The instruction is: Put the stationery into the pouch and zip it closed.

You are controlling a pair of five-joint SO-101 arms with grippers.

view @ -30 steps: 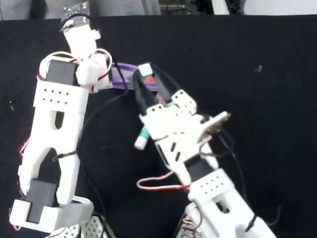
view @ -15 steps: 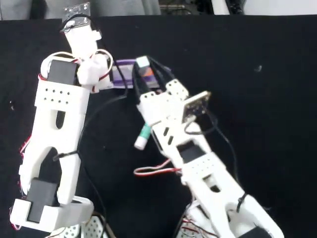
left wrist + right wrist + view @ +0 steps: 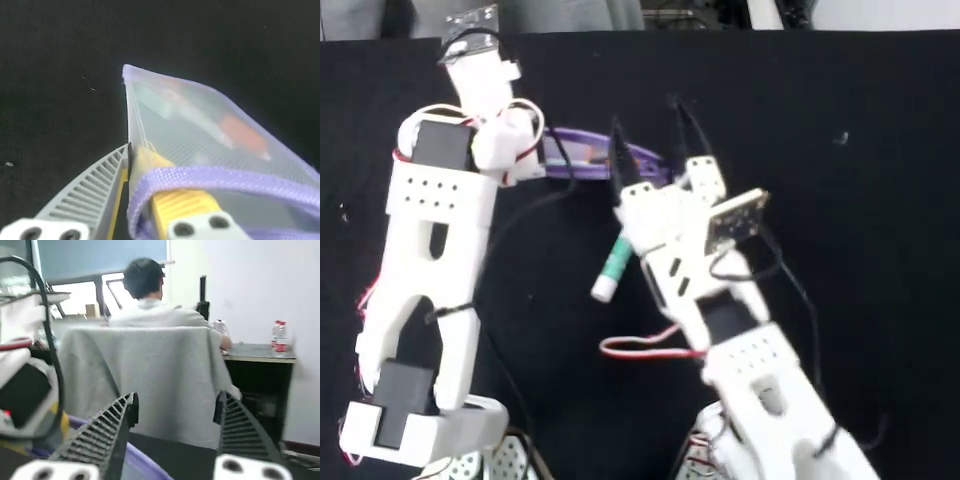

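The mesh pouch (image 3: 582,142) with a purple rim is held up over the back of the black table. My left gripper (image 3: 535,160) is shut on its left end. In the left wrist view the yellow-padded jaws of the left gripper (image 3: 132,150) pinch the purple rim, and orange and teal shapes show through the pouch (image 3: 200,130). My right gripper (image 3: 645,128) stands open over the pouch's right part, tilted upward. The right gripper (image 3: 176,400) has nothing between its fingers. A green and white marker (image 3: 613,262) lies on the table just left of the right arm.
The black table (image 3: 840,140) has free room to the right and at the far left. A red cable (image 3: 635,348) loops beside the right arm. Beyond the table's far edge a grey cloth (image 3: 150,375) hangs over a chair.
The right gripper held a small white, teal and orange item over the pouch. Now its fingers are empty and raised, and the item is gone from them. The left arm kept still.
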